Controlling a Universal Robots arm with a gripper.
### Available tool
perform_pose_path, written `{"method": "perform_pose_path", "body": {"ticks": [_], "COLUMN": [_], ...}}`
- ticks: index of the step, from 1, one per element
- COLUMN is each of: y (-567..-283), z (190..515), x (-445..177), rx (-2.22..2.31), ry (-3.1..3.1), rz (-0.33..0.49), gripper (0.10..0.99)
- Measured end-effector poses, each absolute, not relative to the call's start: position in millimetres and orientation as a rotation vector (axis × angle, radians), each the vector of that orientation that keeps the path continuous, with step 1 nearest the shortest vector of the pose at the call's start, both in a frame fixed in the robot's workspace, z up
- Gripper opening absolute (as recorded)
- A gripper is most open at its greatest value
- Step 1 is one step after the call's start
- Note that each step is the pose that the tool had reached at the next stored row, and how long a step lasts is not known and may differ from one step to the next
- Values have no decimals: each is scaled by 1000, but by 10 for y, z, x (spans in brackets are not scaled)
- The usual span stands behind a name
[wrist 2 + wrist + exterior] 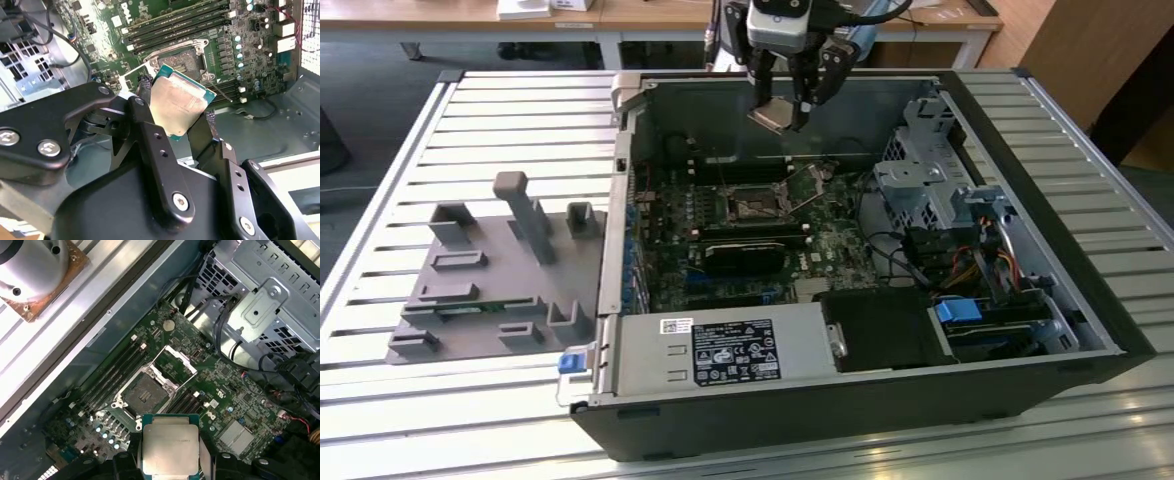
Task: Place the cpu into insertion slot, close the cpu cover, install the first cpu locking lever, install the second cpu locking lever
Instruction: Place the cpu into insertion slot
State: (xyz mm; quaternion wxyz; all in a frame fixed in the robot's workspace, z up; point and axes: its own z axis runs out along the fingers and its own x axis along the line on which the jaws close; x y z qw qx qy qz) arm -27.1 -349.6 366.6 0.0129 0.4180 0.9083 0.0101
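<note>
In the exterior view we see the gripper [790,108] pinching the cpu [771,116] up above the insertion slot [754,205], inside the open computer case [854,420]. In the second wrist view the fingers [150,125] squeeze two sides of the cpu, and the insertion slot lies bare past it. In the first wrist view the cpu cover [176,361] is flipped open right beside the insertion slot.

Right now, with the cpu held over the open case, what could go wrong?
The cpu sits tilted in the gripper, pinched only at its edges; it may slip or land skewed in the insertion slot. The cpu cover stands raised beside that slot, so the gripper could catch it going down.
</note>
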Motion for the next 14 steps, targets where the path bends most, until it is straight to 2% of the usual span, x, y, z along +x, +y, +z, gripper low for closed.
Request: {"method": "perform_pose_path", "body": {"ticks": [14], "y": [-3494], "z": [3649], "x": [-271], "rx": [1555], "ry": [2696], "rz": [21], "gripper": [541]}}
